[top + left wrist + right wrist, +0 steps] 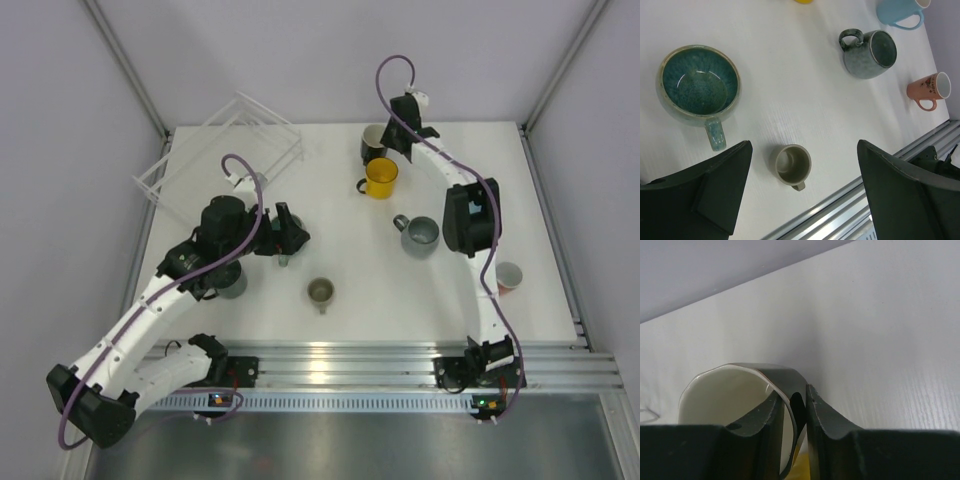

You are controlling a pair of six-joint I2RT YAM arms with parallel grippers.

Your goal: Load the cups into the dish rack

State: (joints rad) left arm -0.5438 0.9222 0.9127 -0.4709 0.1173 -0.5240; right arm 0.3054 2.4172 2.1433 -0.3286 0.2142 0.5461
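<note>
The clear dish rack (225, 150) stands at the far left. My right gripper (397, 138) is shut on the wall of the black cup (371, 143), one finger inside its white interior (725, 395) and one outside; the gripper (796, 395) shows close up in the right wrist view. The yellow cup (381, 177) stands just in front. My left gripper (285, 240) is open and empty, above the table (804, 145). Below it lie the olive cup (791, 164) and the teal mug (699, 82). A dark green cup stands at the left, beneath my left arm.
The grey-blue mug (418, 234) sits mid-right and the pink cup (508, 277) lies near the right edge. A light blue cup (897, 11) shows only in the left wrist view. Metal rails (350, 360) run along the near edge. Grey walls enclose the table.
</note>
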